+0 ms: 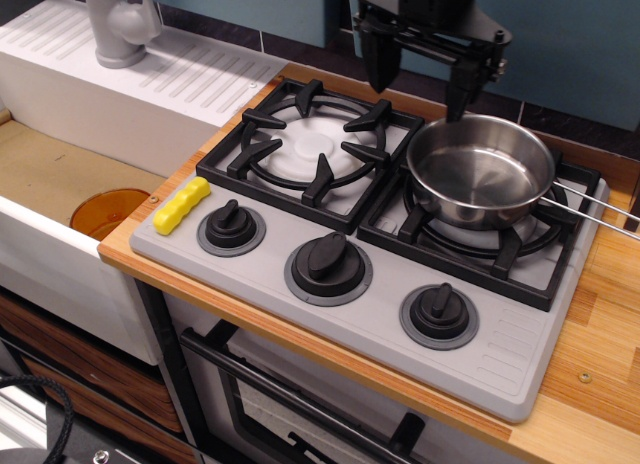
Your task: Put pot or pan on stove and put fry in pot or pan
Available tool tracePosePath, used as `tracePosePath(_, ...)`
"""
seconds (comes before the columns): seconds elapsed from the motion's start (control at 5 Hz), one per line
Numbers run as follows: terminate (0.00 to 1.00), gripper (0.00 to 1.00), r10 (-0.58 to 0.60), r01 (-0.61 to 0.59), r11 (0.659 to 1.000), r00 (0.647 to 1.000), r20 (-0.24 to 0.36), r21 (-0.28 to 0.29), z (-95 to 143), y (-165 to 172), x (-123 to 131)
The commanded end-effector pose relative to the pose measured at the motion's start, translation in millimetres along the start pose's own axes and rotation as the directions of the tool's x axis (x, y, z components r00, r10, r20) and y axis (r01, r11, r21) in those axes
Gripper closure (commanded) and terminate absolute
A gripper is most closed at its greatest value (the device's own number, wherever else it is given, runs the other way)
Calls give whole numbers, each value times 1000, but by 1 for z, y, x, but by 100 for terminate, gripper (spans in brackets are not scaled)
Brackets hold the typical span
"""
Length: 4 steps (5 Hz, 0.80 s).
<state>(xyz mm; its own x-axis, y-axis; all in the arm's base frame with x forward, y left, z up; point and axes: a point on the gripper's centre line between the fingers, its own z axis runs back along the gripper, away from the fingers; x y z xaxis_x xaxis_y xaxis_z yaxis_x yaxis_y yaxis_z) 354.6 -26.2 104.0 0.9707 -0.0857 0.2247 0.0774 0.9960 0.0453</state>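
Black gripper (417,82), fingers spread and empty, hovers behind the stove while the ridged yellow plastic fry (181,205) lies off toward eight o'clock, long axis two-to-eight.

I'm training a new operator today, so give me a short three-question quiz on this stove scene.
1. True or false: the saucepan sits on the stove's right burner.
2. Where does the yellow fry lie?
A. inside the saucepan
B. on the stove's front-left corner
C. in the sink
3. Fill in: the claw hangs above the stove's back edge with its jaws ____.

Key: 1 true; 2 B; 3 open, holding nothing.
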Motion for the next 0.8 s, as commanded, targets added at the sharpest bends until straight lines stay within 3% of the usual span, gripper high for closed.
tracePosePath(0.0, 0, 0, 40, -41, 999, 995, 87, 9, -3, -4, 1)
tracePosePath(0.6, 0, 0, 65, -63, 998, 986, 152, -18, -38, -27, -9)
